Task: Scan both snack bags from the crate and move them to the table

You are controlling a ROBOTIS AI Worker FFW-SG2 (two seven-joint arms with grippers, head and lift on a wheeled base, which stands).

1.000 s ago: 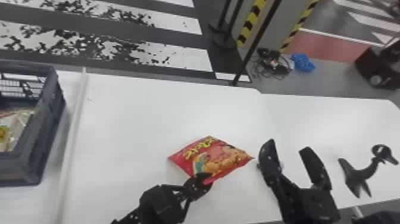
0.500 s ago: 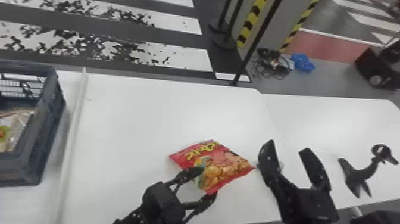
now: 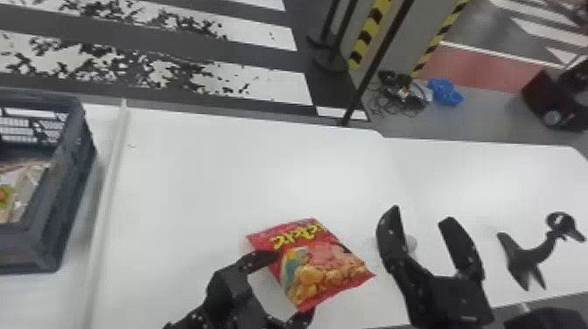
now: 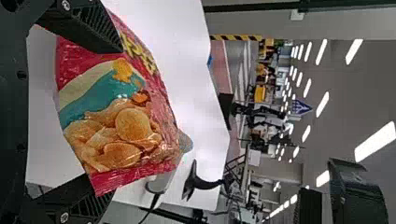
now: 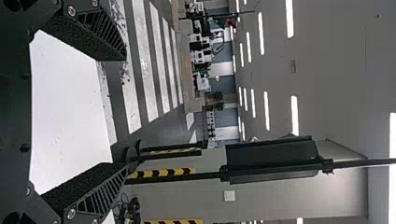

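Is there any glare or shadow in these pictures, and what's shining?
Head view: a soft sheen on the white table, faint shading beside the crate; left wrist view: small glints on the snack bag; right wrist view: ceiling lights glowing as stark white bars.

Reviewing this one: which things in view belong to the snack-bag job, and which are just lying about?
Part of the job:
- red snack bag
- crate
- package in the crate, apparently the second bag
- white table

Just lying about:
- tangled cables
- blue bundle on the floor
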